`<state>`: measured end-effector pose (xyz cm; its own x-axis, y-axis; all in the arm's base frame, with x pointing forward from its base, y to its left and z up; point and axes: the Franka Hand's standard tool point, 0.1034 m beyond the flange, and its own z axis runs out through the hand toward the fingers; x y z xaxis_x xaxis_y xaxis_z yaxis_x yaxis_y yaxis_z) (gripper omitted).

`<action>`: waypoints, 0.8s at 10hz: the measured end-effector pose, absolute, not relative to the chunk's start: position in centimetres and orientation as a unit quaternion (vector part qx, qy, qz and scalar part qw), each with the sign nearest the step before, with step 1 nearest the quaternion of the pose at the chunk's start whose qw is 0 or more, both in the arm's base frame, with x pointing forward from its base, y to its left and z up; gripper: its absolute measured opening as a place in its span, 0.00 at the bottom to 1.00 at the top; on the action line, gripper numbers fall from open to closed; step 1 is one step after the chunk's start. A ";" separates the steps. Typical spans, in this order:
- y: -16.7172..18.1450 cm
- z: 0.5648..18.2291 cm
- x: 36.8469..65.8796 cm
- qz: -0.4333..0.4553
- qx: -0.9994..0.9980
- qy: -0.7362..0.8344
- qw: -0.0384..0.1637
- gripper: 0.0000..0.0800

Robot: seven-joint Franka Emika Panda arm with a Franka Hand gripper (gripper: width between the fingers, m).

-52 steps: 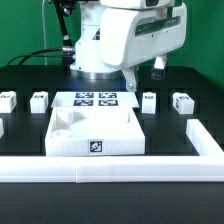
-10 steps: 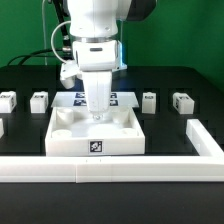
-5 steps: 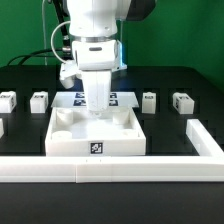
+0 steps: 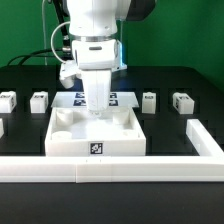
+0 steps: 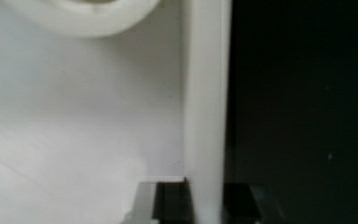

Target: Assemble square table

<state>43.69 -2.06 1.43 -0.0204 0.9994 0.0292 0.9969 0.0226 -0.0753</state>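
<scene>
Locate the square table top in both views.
Exterior view: square table top centre, in front of the marker board, pincer on its far rim.
Wrist view: square table top fills the pale half.
Shared landmark: the rim pinched by the pincer.

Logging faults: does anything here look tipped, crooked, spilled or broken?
Nothing stands out. The table top lies flat, the four legs sit in an even row, and the tool is shut on the top's far rim.
</scene>
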 end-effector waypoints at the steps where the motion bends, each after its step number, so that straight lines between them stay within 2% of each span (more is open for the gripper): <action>1: -1.2 1.6 44.1 0.014 -0.703 -0.710 0.035 0.08; 8: 6.7 1.3 46.7 -0.007 -0.732 -0.680 0.039 0.08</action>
